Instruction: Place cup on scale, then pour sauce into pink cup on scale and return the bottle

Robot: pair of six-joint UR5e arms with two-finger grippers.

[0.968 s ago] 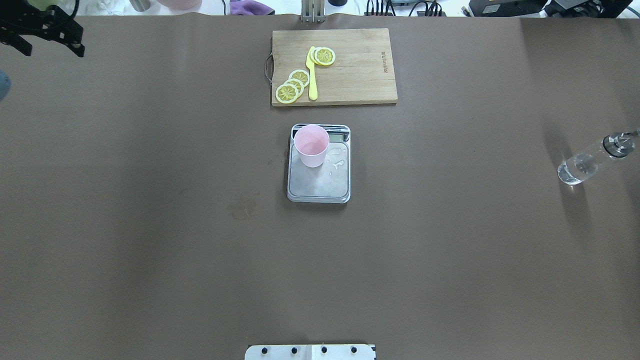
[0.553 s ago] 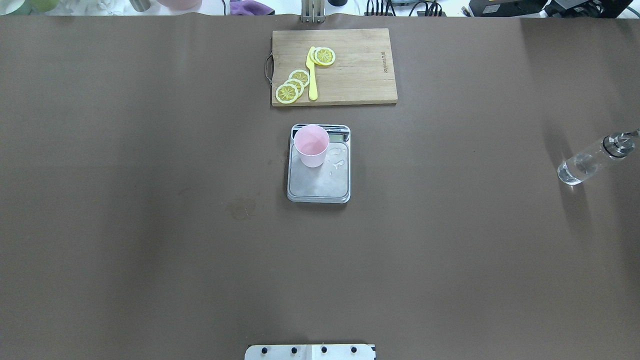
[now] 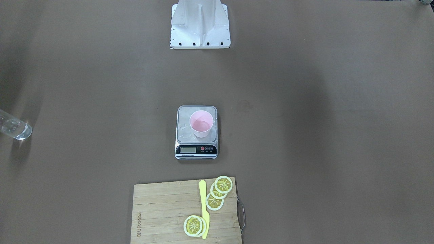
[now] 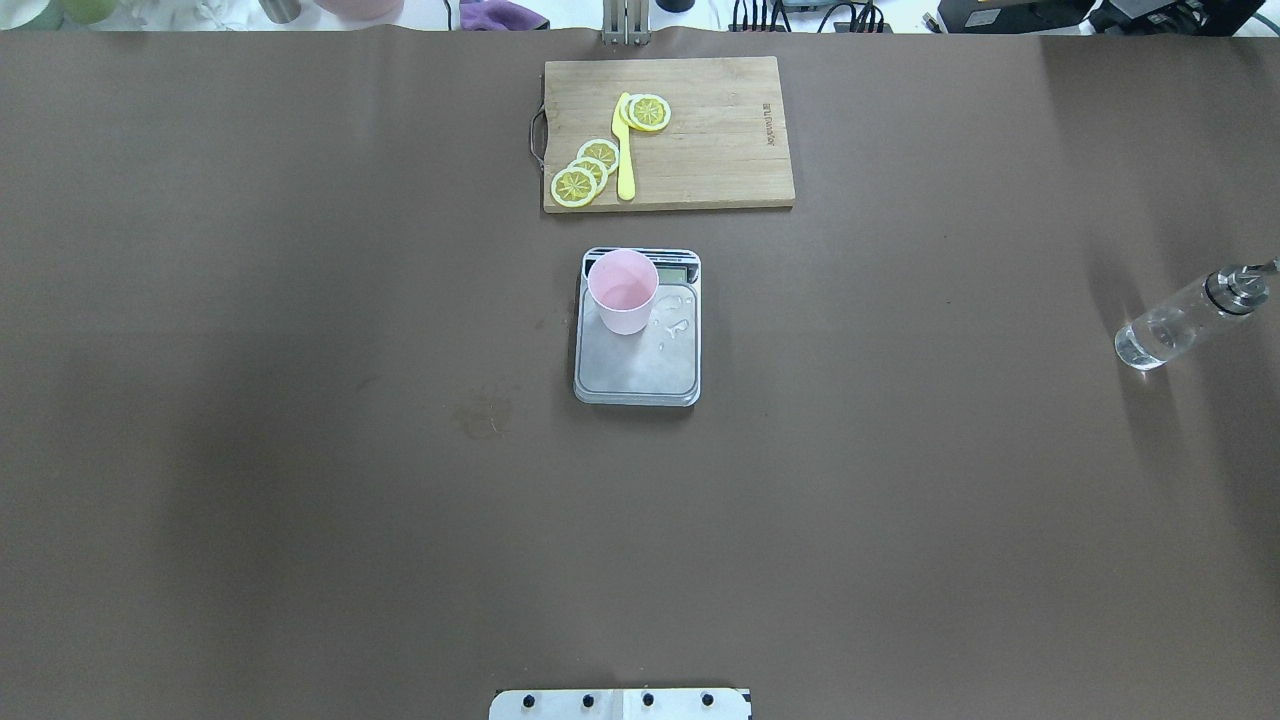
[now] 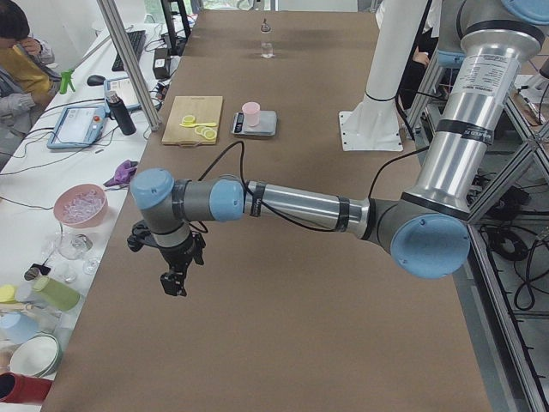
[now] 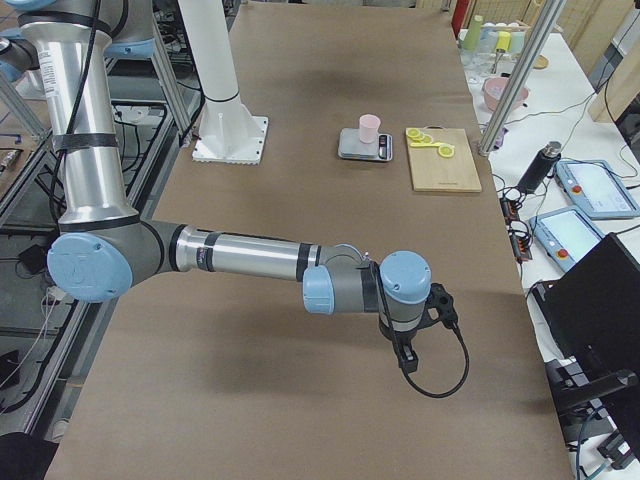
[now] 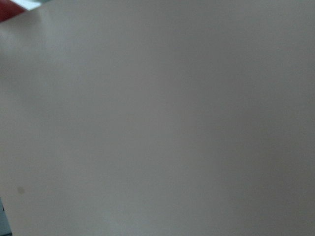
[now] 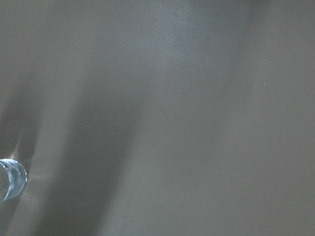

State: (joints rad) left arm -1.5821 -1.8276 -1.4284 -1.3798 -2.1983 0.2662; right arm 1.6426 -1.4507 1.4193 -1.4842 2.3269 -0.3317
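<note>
The pale pink cup [image 4: 623,290] stands upright on the far left part of the scale's [image 4: 637,372] steel platform at the table's middle. It also shows in the front-facing view [image 3: 201,123], with a few clear drops on the platform beside it. The glass bottle [image 4: 1180,320] with its metal spout stands upright, alone, near the table's right edge; its base shows in the right wrist view [image 8: 10,179]. My left gripper [image 5: 174,279] hangs over the table's left end. My right gripper [image 6: 405,355] hangs over the right end. I cannot tell whether either is open or shut.
A wooden cutting board [image 4: 720,140] with several lemon slices [image 4: 585,172] and a yellow knife [image 4: 625,150] lies beyond the scale. The robot's base plate [image 3: 200,37] sits at the near edge. Bowls and cups stand on a side bench [image 5: 77,206].
The left gripper, seen at the overhead view's top left corner a second ago, has moved out of that view. Cup, scale and bottle have not moved.
</note>
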